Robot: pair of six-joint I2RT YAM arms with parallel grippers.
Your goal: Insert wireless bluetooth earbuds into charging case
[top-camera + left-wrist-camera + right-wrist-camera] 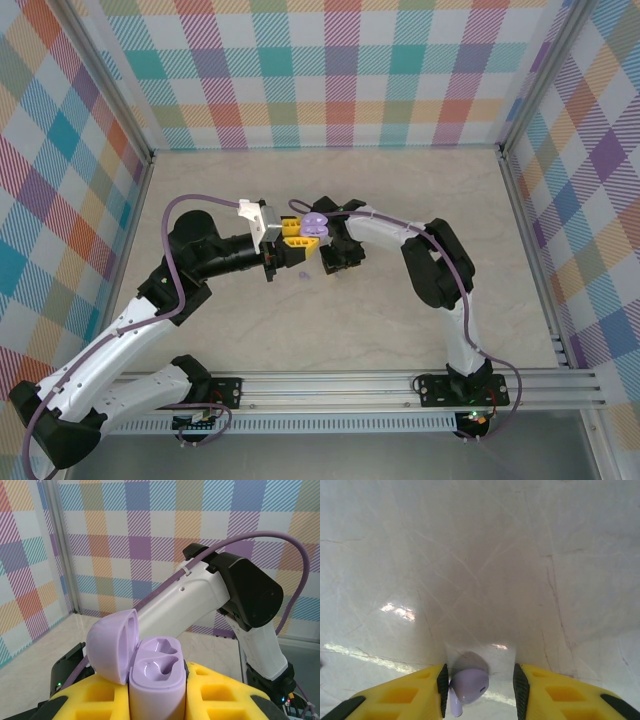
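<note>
While the left gripper [157, 700] clamps the charging case [156, 672] upright between its yellow fingers [225, 695] above the middle of the table [420, 320], with the lid [112, 645] swung open to the left and both moulded sockets bare, the right gripper [480, 680] points down at the pale stone-look surface just beside it, jaws partly apart around one lilac earbud [469, 684]. That bud lies on the table between the black pads [442, 682], touching or nearly touching the left one and apart from the right, so nothing is gripped yet. From above, a tiny lilac speck [303, 272] sits on the table just below the two grippers; it is probably an earbud, though whether it is this one or its twin cannot be told. The pick-up looks like the step in hand, and none of the insertion is done. To do it well, the right gripper should shift slightly so the bud sits centred, then close gently on the rounded body rather than the stem, which could pivot or squirt out. After a straight lift, the bud wants carrying stem-down to its matching socket, approaching from the side away from the raised lid, while the left arm holds the case level and firm.
</note>
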